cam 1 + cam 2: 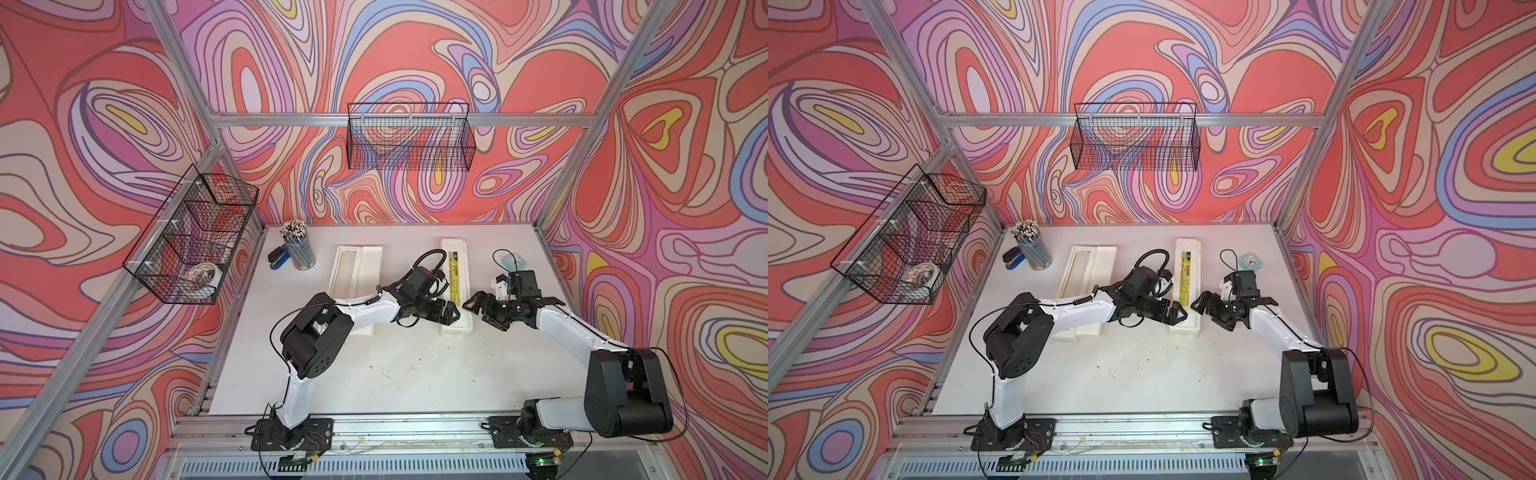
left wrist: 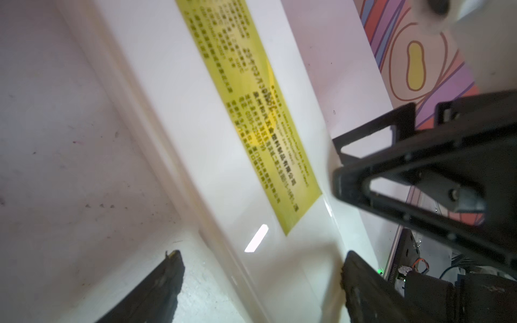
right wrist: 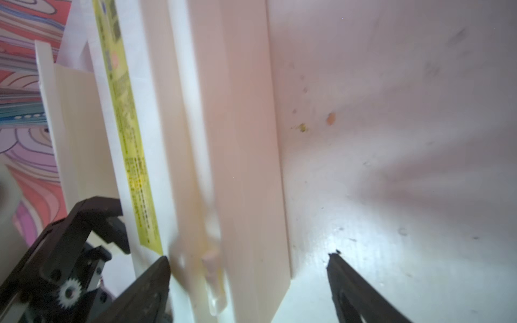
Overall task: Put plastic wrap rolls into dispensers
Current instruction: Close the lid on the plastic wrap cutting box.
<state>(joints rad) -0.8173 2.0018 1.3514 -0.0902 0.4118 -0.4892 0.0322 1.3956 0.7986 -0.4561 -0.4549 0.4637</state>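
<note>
Dispenser of long cream-white plastic (image 1: 455, 266), yellow-labelled, lid shut, is flanked by wide-spread left claw (image 1: 454, 313) and right claw (image 1: 473, 311); open left dispenser (image 1: 357, 266) is judged to need closing next.

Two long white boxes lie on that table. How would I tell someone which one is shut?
Start at the white table and find the small teal clock near its far edge. The shut dispenser lies beside it, running front to back. Unlike the open dispenser nearer the pencil cup, its lid is down and shows a yellow label strip.
</note>
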